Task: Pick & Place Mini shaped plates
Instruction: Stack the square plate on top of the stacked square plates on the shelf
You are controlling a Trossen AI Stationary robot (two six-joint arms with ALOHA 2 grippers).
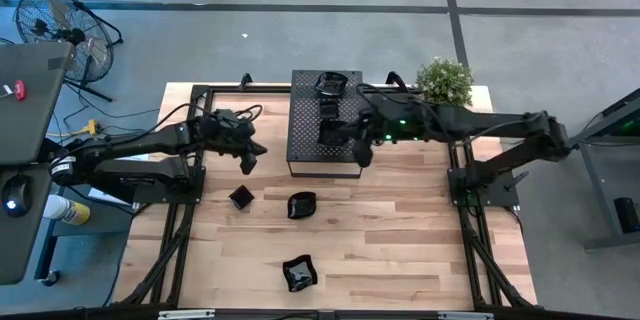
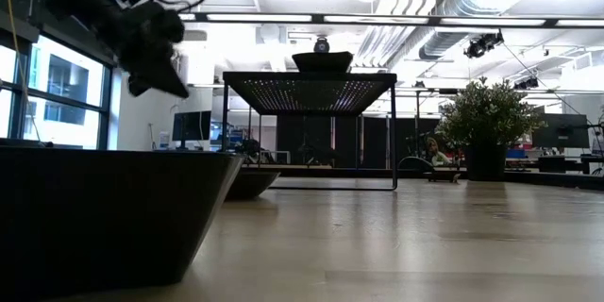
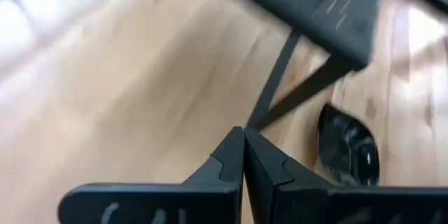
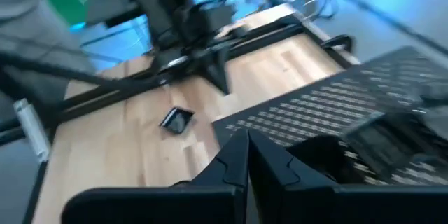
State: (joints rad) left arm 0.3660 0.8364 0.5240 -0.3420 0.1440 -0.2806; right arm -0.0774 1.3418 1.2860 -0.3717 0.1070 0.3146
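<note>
Three glossy black mini plates lie on the wooden table: a small square one (image 1: 241, 197) (image 4: 177, 120), a wavy one (image 1: 302, 204) (image 3: 348, 147) and one near the near edge (image 1: 299, 273) (image 2: 94, 217). More plates sit on top of the perforated stand (image 1: 330, 83) (image 1: 328, 125) (image 4: 378, 143). My left gripper (image 1: 250, 162) (image 3: 243, 138) is shut and empty, hovering left of the stand, above and beyond the square plate. My right gripper (image 1: 362, 152) (image 4: 246, 140) is shut and empty over the stand's near right corner.
The dark perforated stand (image 1: 325, 125) (image 2: 311, 83) rises on thin legs (image 3: 280, 77) at the table's far middle. A potted plant (image 1: 444, 80) (image 2: 486, 118) stands at the far right. Black frame rails (image 1: 180, 230) run along both sides. Bare wood lies near right.
</note>
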